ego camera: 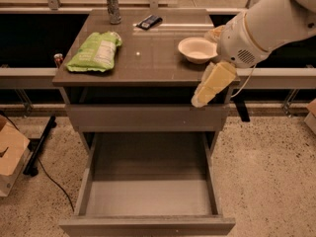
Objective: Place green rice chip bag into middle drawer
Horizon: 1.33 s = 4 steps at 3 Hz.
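Note:
The green rice chip bag [96,52] lies flat on the left part of the cabinet top, its white label facing up. The middle drawer [148,199] is pulled fully out at the bottom of the view, with nothing in it. My gripper [199,100], cream-coloured, hangs in front of the cabinet top's front right edge, pointing down and left. It is just below the white bowl [197,49], far to the right of the bag and above the drawer's right side. Nothing shows in it.
A closed drawer front [143,117] sits above the open drawer. On the top stand a metal cylinder [113,6] and a dark snack bar at the back. A cardboard box [10,157] and a cable lie on the floor at left.

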Available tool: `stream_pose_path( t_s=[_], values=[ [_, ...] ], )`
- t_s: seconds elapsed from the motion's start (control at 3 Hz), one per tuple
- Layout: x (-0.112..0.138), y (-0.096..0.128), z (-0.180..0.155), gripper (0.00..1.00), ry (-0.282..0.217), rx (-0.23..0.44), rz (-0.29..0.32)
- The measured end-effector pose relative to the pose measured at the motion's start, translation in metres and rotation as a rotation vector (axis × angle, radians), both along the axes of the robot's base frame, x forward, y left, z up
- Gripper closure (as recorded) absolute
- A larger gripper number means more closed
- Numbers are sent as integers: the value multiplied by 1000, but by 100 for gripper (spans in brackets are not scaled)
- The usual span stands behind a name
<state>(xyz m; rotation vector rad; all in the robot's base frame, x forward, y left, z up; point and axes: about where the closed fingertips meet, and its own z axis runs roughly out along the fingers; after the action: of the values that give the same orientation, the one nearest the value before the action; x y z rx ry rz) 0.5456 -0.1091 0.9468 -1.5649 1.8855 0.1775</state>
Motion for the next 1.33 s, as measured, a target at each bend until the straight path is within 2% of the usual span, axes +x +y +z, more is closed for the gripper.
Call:
stream_pose_path(
  t_s=[0.33,0.67,1.0,1.33],
  values=[
    [34,31,-11,0,-50,84,-57],
    [62,62,-15,0,-75,142,-96],
    [89,99,-17,0,-83,190,-107],
    [89,99,-17,0,-83,190,-107]
  ],
)
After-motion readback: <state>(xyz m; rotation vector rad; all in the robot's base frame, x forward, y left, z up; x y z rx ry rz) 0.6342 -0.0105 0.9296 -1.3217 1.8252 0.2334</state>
